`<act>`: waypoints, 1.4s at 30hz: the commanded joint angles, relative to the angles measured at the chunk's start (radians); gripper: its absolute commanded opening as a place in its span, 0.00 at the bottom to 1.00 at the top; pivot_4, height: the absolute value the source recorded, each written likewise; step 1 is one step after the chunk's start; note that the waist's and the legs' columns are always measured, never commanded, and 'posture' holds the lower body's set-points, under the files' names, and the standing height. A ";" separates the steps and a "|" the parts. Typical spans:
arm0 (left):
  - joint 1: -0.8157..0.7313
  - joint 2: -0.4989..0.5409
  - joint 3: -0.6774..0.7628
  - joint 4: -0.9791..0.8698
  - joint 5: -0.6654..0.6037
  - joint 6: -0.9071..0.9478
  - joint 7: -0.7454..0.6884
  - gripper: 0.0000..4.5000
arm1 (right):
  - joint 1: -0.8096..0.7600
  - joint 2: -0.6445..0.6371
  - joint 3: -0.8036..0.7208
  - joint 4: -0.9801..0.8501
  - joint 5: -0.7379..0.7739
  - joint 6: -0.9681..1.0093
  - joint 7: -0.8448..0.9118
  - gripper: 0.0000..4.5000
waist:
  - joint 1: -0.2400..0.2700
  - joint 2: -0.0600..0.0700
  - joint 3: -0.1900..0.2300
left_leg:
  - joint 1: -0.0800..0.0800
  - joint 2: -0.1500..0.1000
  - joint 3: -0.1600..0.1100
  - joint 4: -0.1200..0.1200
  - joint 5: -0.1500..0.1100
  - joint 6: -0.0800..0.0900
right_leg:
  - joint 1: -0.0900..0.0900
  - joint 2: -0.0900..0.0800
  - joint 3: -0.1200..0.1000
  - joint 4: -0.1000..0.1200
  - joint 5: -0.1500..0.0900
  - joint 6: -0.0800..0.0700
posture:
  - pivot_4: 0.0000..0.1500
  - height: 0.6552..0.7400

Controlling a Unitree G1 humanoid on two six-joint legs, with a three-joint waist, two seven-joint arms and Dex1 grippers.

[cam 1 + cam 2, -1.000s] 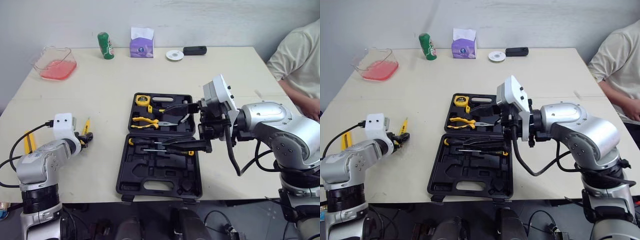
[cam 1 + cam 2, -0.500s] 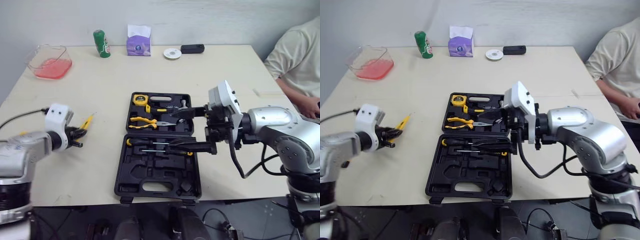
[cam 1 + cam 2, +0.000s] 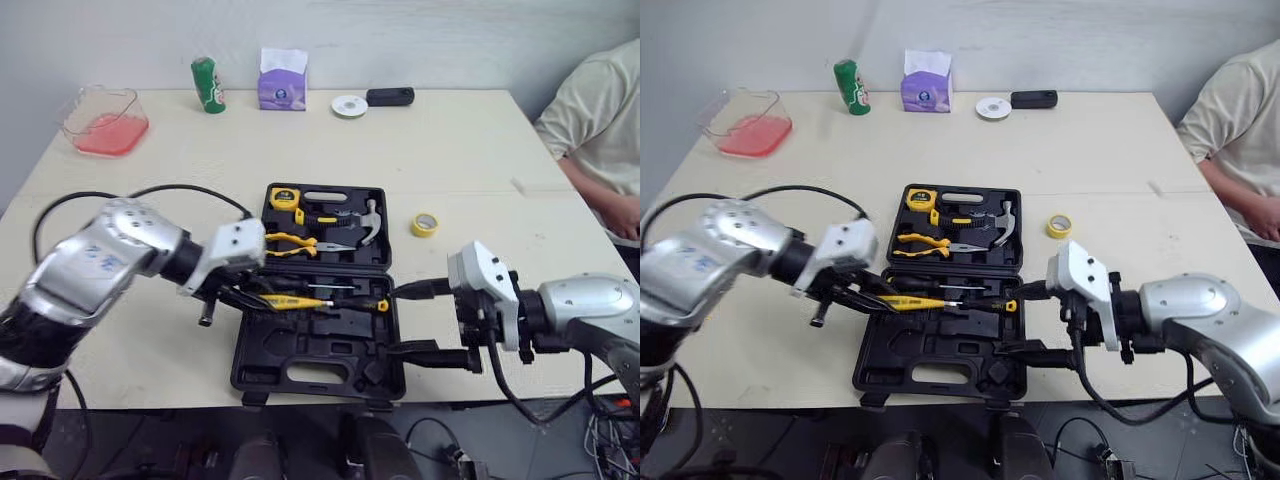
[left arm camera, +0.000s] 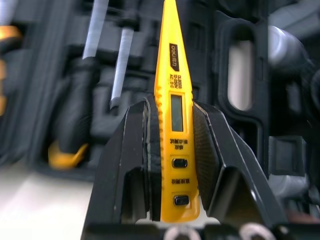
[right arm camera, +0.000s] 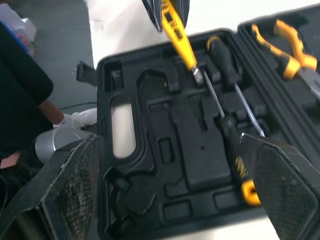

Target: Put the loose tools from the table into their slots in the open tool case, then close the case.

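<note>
The black tool case point(image 3: 312, 347) lies open in the middle of the table. Its far half holds a tape measure point(image 3: 285, 197), yellow pliers point(image 3: 290, 242) and a hammer point(image 3: 364, 216). Two screwdrivers point(image 3: 318, 288) lie in the near half. My left gripper point(image 3: 250, 297) is shut on a yellow tester pen point(image 3: 292, 300), whose tip points right over the near half, beside the screwdrivers. In the left wrist view the pen point(image 4: 172, 115) sits between both fingers point(image 4: 134, 150). My right gripper point(image 3: 395, 320) stands open at the case's near right edge, with nothing in it. A yellow tape roll point(image 3: 425, 224) lies right of the case.
Along the far edge stand a clear tub of pink liquid point(image 3: 103, 120), a green can point(image 3: 208, 85), a purple tissue box point(image 3: 282, 80), a white disc point(image 3: 349, 106) and a black device point(image 3: 389, 96). A person point(image 3: 600, 130) sits at the right side of the table.
My left arm has swung from the table's left side to the case, carrying the yellow tester pen. My right gripper has drawn back from over the far half to the near right edge.
</note>
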 commanded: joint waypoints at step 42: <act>0.210 -0.354 0.242 0.354 0.089 -0.651 -0.058 0.49 | 0.035 0.044 -0.002 -0.061 0.027 -0.022 -0.133 1.00 | 0.004 -0.001 0.001 | -0.008 0.003 -0.008 0.016 -0.003 0.007 | 0.001 -0.003 -0.005 0.003 0.002 0.004 | 1.00 1.00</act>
